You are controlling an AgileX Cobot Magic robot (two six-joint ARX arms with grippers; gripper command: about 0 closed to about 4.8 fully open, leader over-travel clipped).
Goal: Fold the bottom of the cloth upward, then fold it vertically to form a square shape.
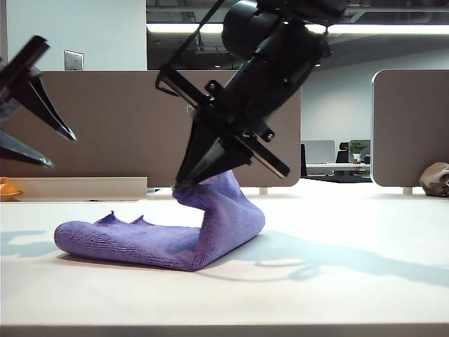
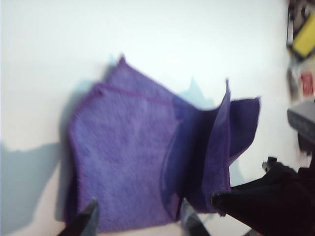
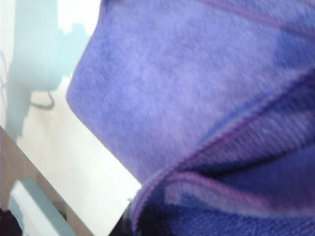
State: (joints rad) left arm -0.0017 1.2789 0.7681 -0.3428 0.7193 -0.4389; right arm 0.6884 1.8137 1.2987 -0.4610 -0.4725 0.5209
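Purple cloth [image 1: 161,242] lies on counter [image 1: 337,295]; ext. view: right claw [image 1: 184,182] pinches its raised right edge, flat part stretching left. Left wrist: left claw [image 2: 135,216] spread, empty, above cloth. Right wrist: hem clamped.

The cloth [image 2: 133,157] lies part-folded on the white table [image 2: 197,39], one edge lifted by the right gripper [image 2: 221,202]. The left gripper [image 2: 138,216] hangs spread above it.
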